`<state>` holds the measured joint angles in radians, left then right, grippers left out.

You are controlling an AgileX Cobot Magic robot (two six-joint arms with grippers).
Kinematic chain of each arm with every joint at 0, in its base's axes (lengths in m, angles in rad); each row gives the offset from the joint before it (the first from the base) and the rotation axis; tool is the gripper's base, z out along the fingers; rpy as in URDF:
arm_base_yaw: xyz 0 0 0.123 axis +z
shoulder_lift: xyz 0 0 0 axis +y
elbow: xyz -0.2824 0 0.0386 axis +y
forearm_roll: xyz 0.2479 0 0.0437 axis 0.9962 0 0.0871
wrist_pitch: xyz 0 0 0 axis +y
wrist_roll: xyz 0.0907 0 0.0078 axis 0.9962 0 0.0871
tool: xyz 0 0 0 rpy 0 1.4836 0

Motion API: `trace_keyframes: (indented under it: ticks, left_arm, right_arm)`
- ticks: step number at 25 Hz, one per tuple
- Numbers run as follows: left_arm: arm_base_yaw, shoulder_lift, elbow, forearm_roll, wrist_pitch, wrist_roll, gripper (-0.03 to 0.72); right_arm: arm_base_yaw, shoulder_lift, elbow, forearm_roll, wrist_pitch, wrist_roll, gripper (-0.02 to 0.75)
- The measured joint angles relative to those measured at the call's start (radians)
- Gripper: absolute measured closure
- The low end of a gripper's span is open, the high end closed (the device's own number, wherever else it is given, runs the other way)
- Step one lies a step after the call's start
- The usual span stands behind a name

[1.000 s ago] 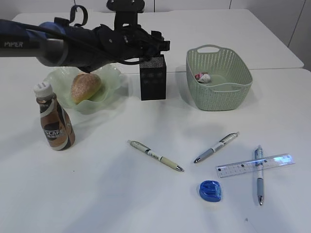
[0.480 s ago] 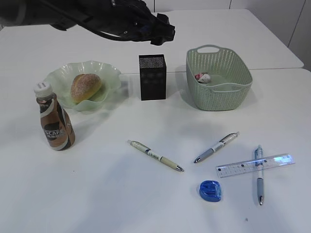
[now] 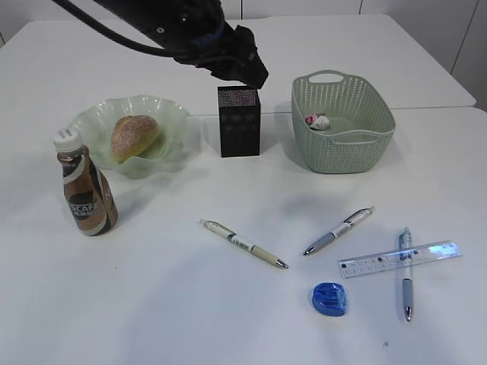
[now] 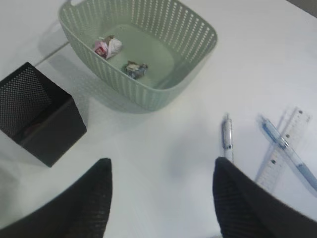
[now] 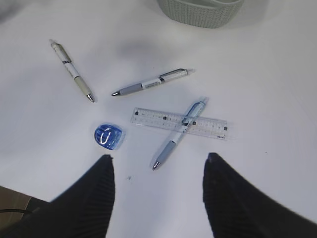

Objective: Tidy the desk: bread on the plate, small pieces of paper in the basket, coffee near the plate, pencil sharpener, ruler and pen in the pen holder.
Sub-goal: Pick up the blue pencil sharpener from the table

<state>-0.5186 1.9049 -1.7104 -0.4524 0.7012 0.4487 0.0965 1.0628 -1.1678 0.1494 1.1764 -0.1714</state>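
Observation:
The bread lies in the pale green plate, and the coffee stands just in front of it. My left gripper hovers open and empty above the black pen holder; in the left wrist view that gripper has bare desk between its fingers. Paper pieces lie in the basket. My right gripper is open and empty above a blue pen that crosses the ruler. The blue pencil sharpener sits to its left.
Two more pens lie loose on the desk, a cream one at mid-front and a grey one to its right. The basket stands right of the pen holder. The desk's near edge shows at the lower left of the right wrist view.
My left arm has lifted a little and turned its gripper. The objects on the desk have not moved.

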Motion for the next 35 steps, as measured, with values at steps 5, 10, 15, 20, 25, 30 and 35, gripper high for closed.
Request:
trace_keyframes:
  ticks: [5, 10, 15, 20, 25, 30, 35]
  left_arm:
    - [0.004, -0.079, 0.0, 0.021, 0.147, -0.01, 0.235]
    - [0.037, -0.14, 0.0, 0.052, 0.328, -0.049, 0.271]
    - [0.064, -0.177, 0.0, 0.103, 0.473, -0.116, 0.302]
    - [0.064, -0.181, -0.002, 0.296, 0.535, -0.242, 0.306]
    - [0.066, -0.209, -0.002, 0.438, 0.54, -0.371, 0.307]
    - [0.066, -0.27, 0.009, 0.442, 0.54, -0.4, 0.307]
    - [0.066, -0.357, 0.09, 0.442, 0.542, -0.409, 0.307]
  right_arm:
    - [0.0, 0.0, 0.0, 0.0, 0.004, -0.038, 0.288]
    - [0.0, 0.0, 0.0, 0.0, 0.019, -0.046, 0.288]
    - [0.0, 0.0, 0.0, 0.002, 0.025, -0.047, 0.288]
    - [0.0, 0.0, 0.0, 0.013, 0.036, -0.047, 0.288]
    - [0.0, 0.0, 0.0, 0.019, 0.043, -0.059, 0.288]
    - [0.0, 0.014, 0.0, 0.028, 0.063, -0.101, 0.288]
    - [0.029, 0.074, 0.0, 0.037, 0.071, -0.126, 0.288]
